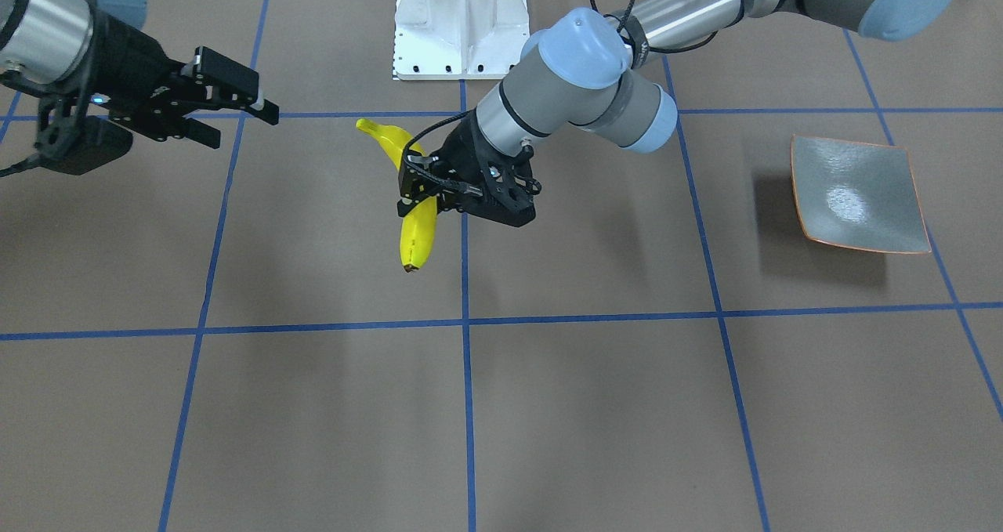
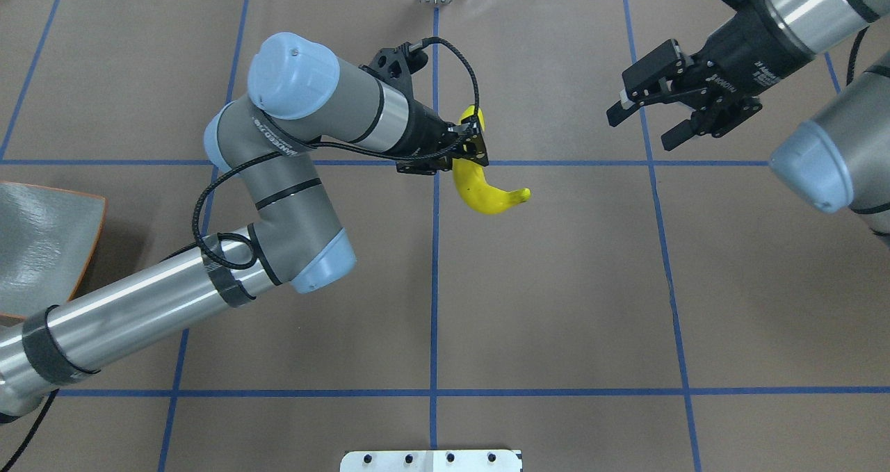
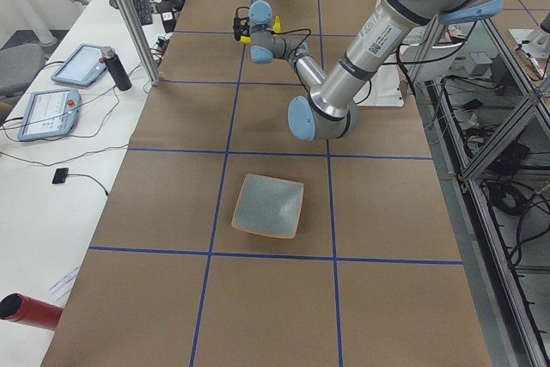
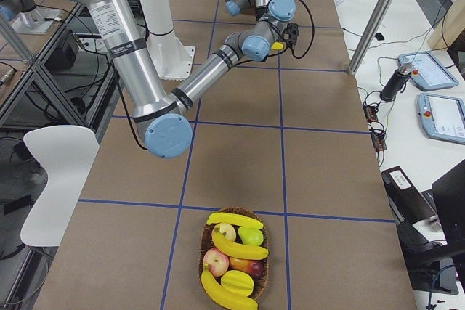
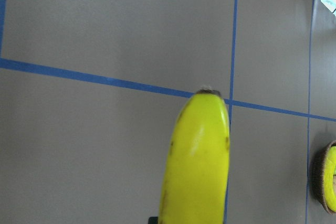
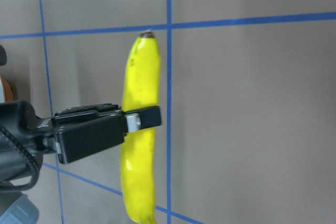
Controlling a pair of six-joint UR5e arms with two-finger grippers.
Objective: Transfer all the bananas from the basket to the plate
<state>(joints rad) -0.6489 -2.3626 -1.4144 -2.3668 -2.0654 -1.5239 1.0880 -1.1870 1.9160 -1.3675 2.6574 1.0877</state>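
– Banana point(image 1: 418, 234), one: location, axis?
– Aloft over mid-worktop point(image 1: 588, 407), with the left claw point(image 1: 415, 189) clamped across its middle. Long axis runs robot to operators' side, stem end nearer the robot. Middle hidden by fingers.
– Right claw point(image 1: 243, 124)?
– Spread wide, empty. Plate point(image 1: 854, 195) well apart; more bananas point(image 4: 234, 219) in basket point(image 4: 201, 259).

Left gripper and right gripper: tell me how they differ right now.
The left gripper is shut on a banana, while the right gripper is open and holds nothing. The left gripper hangs over the table's centre grid line; the right gripper is off toward the robot's right side. Both are black two-finger grippers held above the table, and neither is over the plate.
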